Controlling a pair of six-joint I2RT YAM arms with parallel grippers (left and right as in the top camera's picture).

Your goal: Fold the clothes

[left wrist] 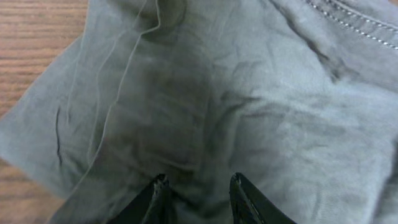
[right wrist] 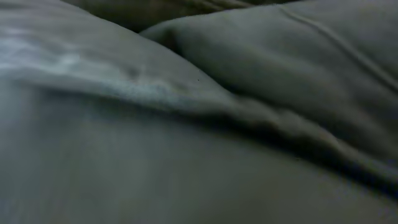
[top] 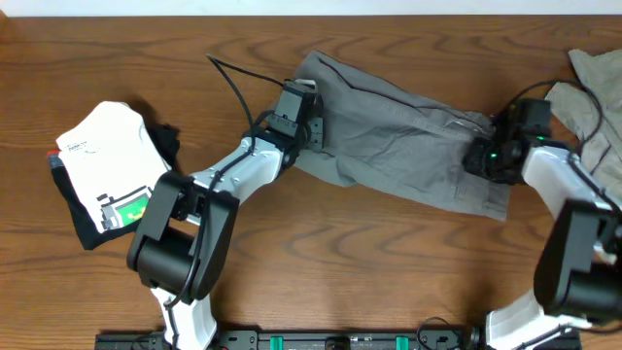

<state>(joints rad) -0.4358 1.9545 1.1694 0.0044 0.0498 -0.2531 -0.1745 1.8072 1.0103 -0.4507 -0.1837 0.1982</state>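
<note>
**Grey shorts lying loose under both arms on a wooden counter**

Grey shorts (top: 398,136) lay spread on the wooden counter (top: 389,262), running from upper left to lower right in the overhead view. I worked them with two arms, one at each end, which I judged was to keep the cloth flat for a fold.

My left jaws sat at the left edge of the shorts. In the left wrist view, the two black fingertips (left wrist: 158,199) stood a narrow way apart. Crumpled grey cloth filled the gap between them, and creases ran toward it. I took that for open jaws above a fold of the fabric. Bare counter showed just past the cloth's edge on the left, and a stitched seam (left wrist: 354,22) crossed the top right corner.

My right jaws were down on the far right end of the shorts, near the pocket stitching. The right wrist view showed only soft, blurred grey folds pressed close to the lens, with no fingers in sight. Those jaws stood part open, but I could not tell whether they held anything.

A folded pile (top: 102,170) of white and black cloth lay well apart on the left. A loose khaki garment (top: 595,83) waited just beyond my right arm.
</note>
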